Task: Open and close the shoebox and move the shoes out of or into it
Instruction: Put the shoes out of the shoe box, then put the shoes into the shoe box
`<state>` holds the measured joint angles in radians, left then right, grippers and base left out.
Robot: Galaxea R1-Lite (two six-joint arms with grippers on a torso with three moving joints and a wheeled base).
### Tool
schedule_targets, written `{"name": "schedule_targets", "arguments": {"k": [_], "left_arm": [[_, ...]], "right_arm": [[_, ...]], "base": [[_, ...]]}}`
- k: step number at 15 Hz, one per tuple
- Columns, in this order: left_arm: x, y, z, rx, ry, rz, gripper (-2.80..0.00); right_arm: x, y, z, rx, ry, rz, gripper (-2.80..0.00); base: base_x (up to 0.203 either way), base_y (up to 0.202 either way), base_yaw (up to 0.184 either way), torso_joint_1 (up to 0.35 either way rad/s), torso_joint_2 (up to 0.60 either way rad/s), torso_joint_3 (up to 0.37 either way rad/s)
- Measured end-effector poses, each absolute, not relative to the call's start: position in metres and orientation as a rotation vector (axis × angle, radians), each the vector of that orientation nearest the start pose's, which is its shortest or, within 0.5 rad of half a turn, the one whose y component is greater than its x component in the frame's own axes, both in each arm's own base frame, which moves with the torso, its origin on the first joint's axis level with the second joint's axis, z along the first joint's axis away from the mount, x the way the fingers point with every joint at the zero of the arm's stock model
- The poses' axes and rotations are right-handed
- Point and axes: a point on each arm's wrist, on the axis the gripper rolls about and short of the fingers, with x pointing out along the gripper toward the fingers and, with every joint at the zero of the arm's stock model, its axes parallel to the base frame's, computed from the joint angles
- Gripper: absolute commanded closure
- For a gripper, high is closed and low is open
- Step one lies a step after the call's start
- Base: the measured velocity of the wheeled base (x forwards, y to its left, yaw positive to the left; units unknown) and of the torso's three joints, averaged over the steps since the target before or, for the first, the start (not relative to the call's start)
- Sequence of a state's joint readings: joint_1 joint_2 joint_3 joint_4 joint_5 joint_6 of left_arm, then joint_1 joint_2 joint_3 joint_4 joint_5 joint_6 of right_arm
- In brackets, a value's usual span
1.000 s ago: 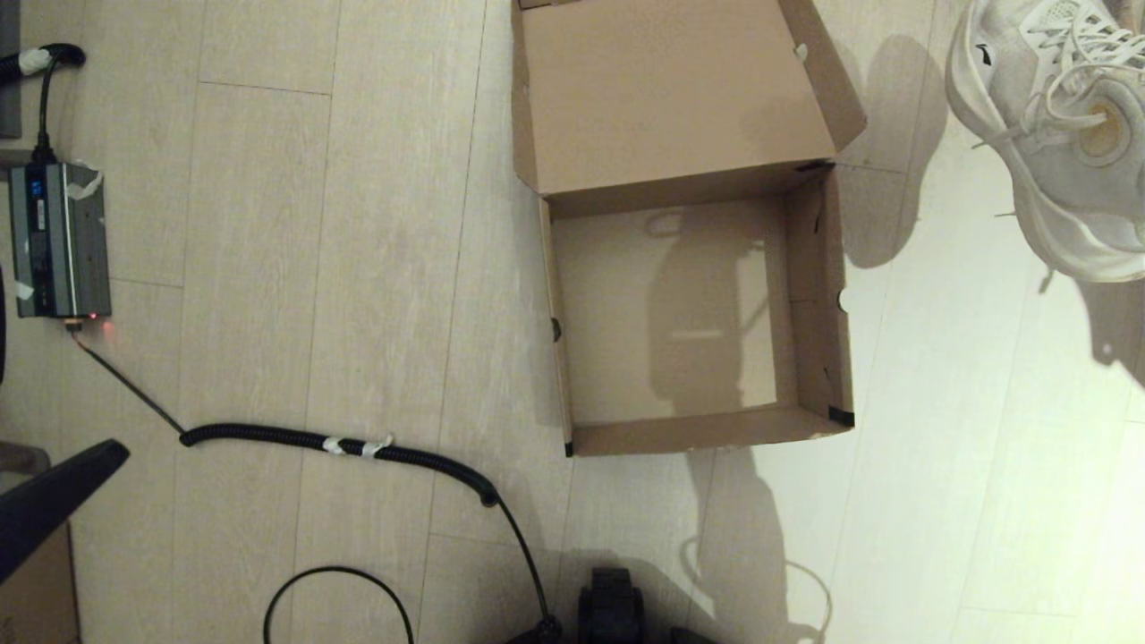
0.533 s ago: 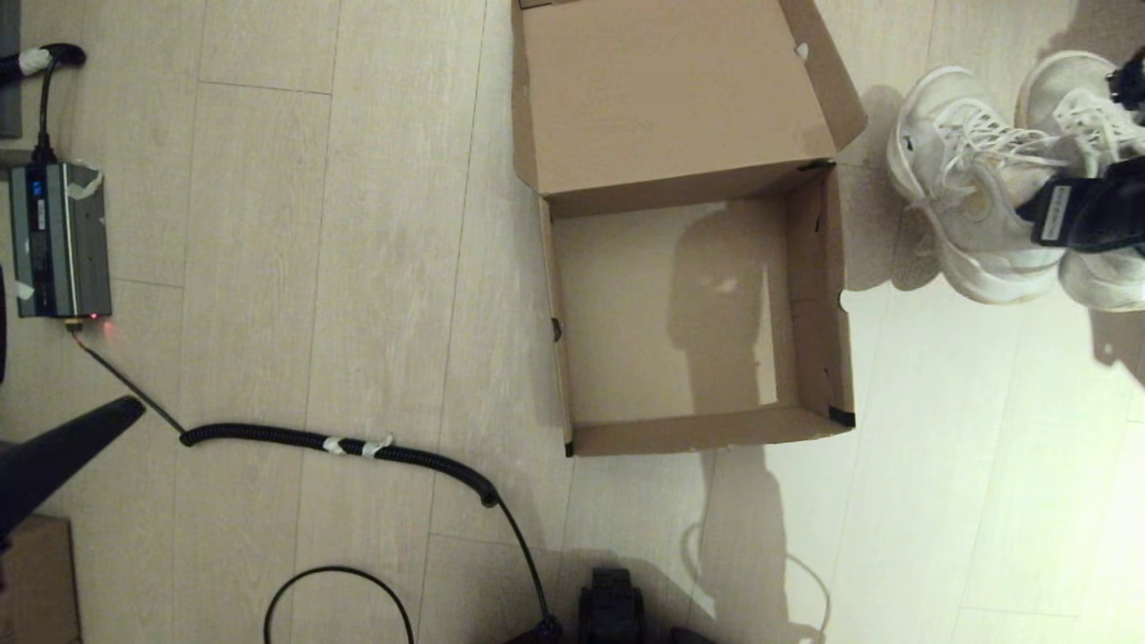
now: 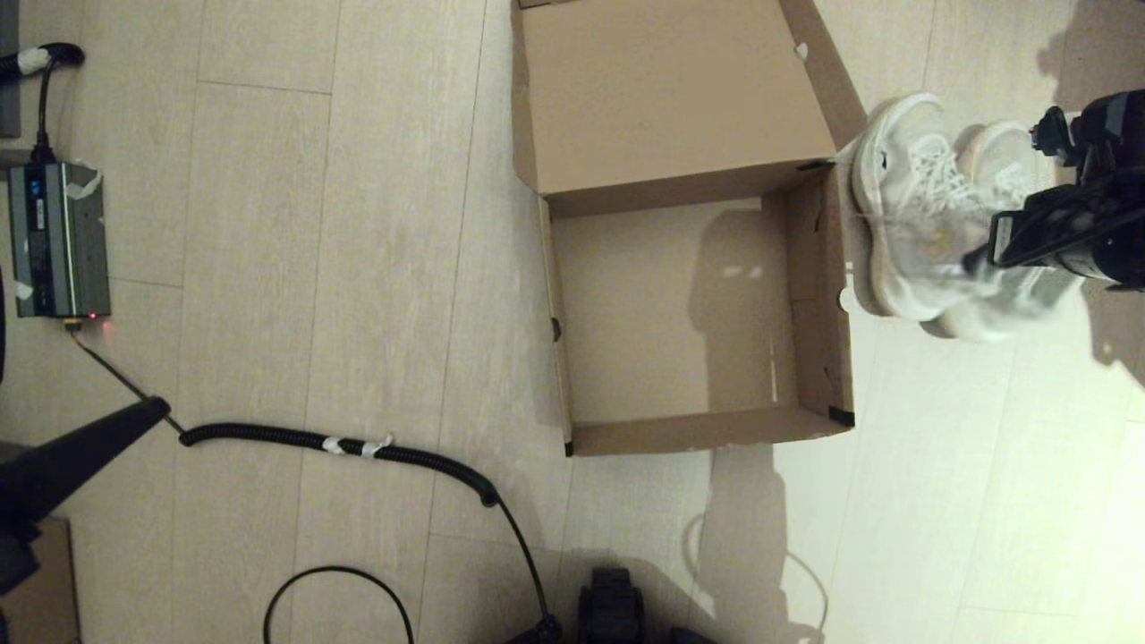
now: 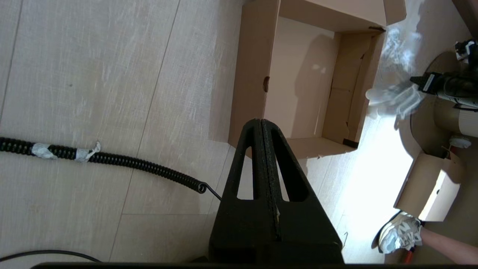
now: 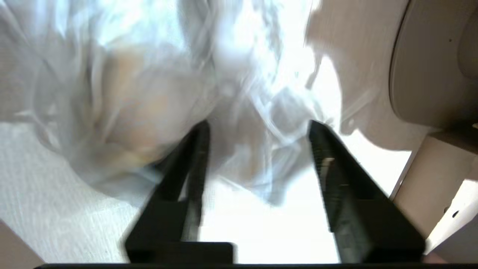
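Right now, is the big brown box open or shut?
Open: the big brown cardboard shoebox has its hinged lid folded back, inside bare.

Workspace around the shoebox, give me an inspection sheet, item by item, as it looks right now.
Surface: pale wood-plank floor, lit brightly at the robot's right.
Job's things: shoebox open and empty, lid folded back; shoes blurred, at its right wall, outside.
Clutter: grey electronic unit far left; another cardboard box in the left wrist view.
Grippers: right gripper around the shoes, fingers spread wide on them; left gripper shut, empty, low at the left.
Cables: coiled black cable with tape wraps; thin black loop near the base.
Surroundings: a person's sneakered foot at the edge of the left wrist view.
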<state>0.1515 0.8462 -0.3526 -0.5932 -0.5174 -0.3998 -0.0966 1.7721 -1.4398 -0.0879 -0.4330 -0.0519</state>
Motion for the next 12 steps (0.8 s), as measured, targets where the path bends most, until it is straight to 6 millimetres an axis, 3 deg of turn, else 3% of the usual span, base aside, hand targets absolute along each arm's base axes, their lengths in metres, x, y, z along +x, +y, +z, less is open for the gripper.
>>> {"name": "schedule_targets", "arguments": {"k": [3,5,7,8,12], "left_arm": [[0.090,0.002,0.219,-0.360,-0.022,-0.380,0.00],[0.090,0.002,0.219,-0.359,-0.025,-0.379,0.00],[0.090,0.003,0.220,-0.359,-0.026,-0.378,0.00],[0.091,0.003,0.221,-0.358,-0.028,-0.379,0.00],[0.096,0.003,0.224,-0.357,-0.026,-0.379,0.00]], "right_arm": [[0.340,-0.043,0.282,-0.097,0.274,-0.513,-2.80],[0.330,-0.040,0.291,-0.081,0.249,-0.474,-2.80],[0.319,-0.024,0.300,-0.054,0.237,-0.381,-2.80],[0.316,-0.013,0.303,-0.046,0.231,-0.335,0.00],[0.319,0.019,0.303,-0.023,0.222,-0.231,0.00]], "base": [[0.000,0.000,0.000,0.000,0.00,0.000],[0.000,0.000,0.000,0.000,0.00,0.000],[0.000,0.000,0.000,0.000,0.00,0.000],[0.000,0.000,0.000,0.000,0.00,0.000],[0.000,0.000,0.000,0.000,0.00,0.000]]}}
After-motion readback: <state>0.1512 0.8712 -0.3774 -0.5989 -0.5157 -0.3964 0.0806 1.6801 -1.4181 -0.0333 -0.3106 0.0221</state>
